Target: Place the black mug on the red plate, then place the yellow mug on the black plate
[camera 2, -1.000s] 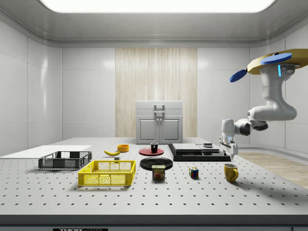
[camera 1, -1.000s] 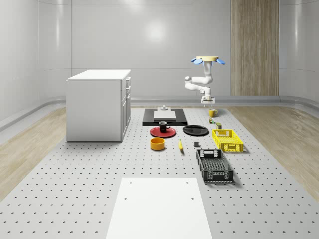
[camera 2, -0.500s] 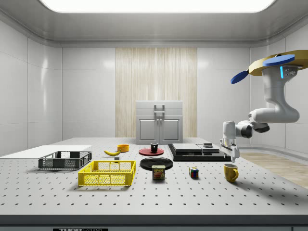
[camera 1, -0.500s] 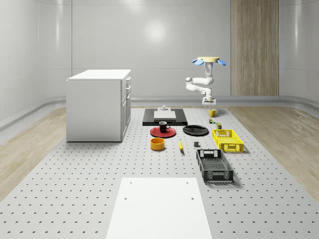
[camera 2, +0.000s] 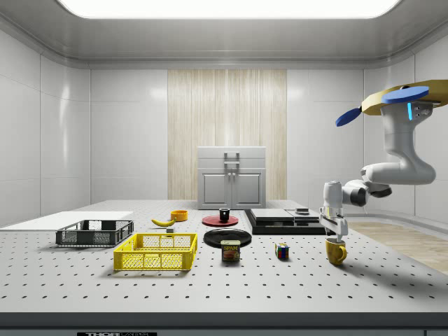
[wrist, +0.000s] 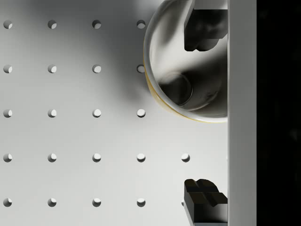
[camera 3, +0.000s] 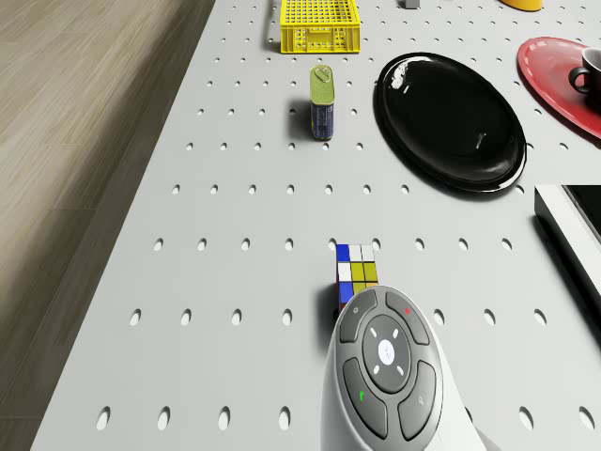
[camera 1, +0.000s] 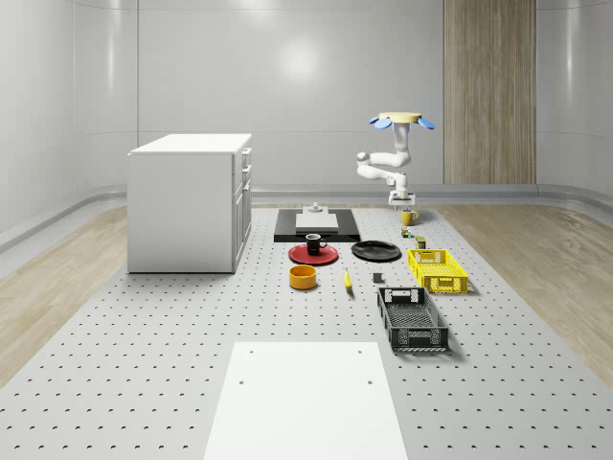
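2 mugs, 2 plates; end effector open, one finger prob. inside yellow mug.

The arm's wrist covers part of the puzzle cube. The red plate and black mug run off the drone view's edge.

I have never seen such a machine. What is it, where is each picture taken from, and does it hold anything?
It is a simulated flying drone carrying a white arm. It hovers beside the table's far end. One camera looks down on everything, one watches from the side, one sits on the drone, one on the wrist. The open gripper is just above the yellow mug, one of its fingers over the mug's mouth; nothing is held. The black mug already stands on the red plate; the black plate is bare.
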